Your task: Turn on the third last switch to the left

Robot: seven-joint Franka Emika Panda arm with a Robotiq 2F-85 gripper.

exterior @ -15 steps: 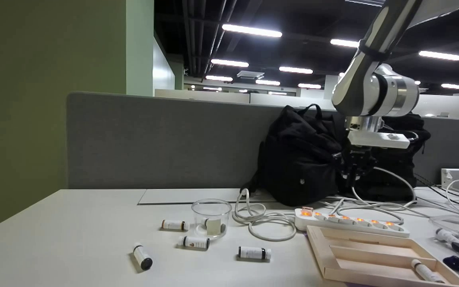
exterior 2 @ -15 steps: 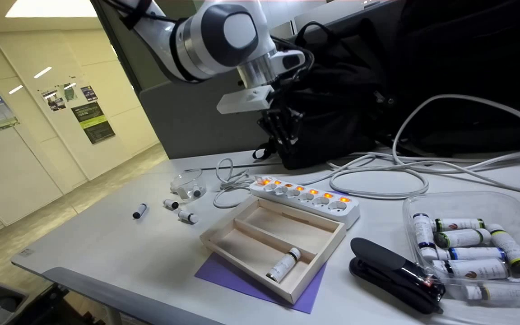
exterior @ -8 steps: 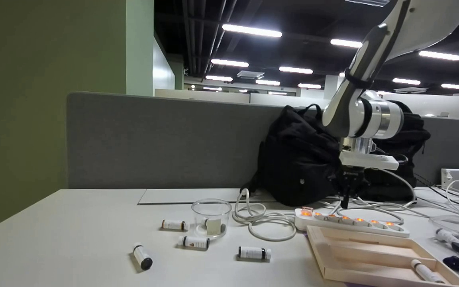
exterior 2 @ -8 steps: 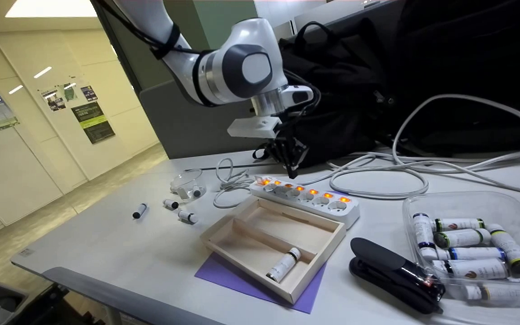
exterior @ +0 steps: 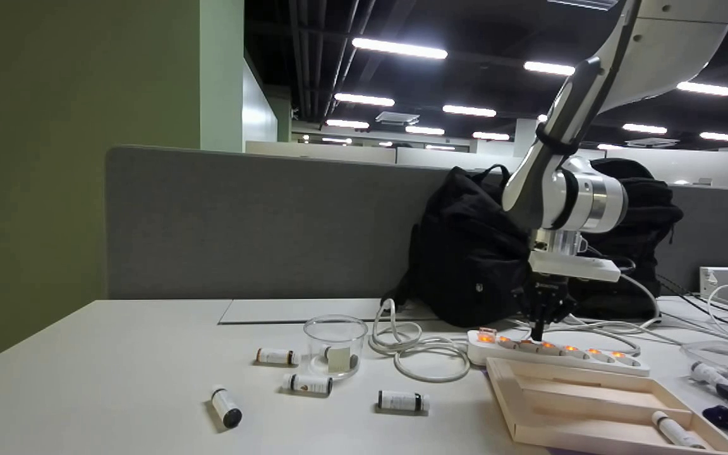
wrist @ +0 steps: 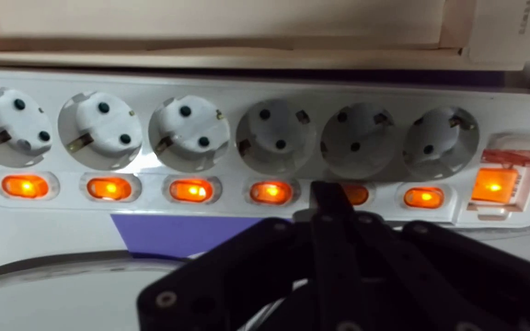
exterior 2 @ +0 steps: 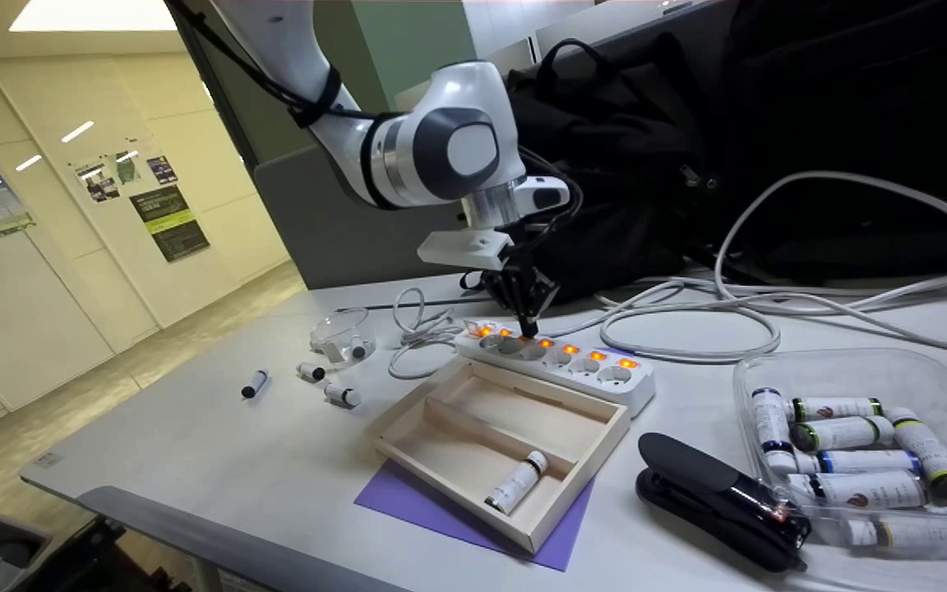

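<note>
Lowered since, the closed black pincer perhaps touched a dim orange oval plastic switch, likely stiff, requiring end-pressure.

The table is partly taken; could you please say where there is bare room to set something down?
Bare table lies between the loose vials, the tray and the grey edge. The compartment nearer the strip is bare too. It is crowded around the strip, with cables beyond and the pincer over it, and by the stapler and tub.
</note>
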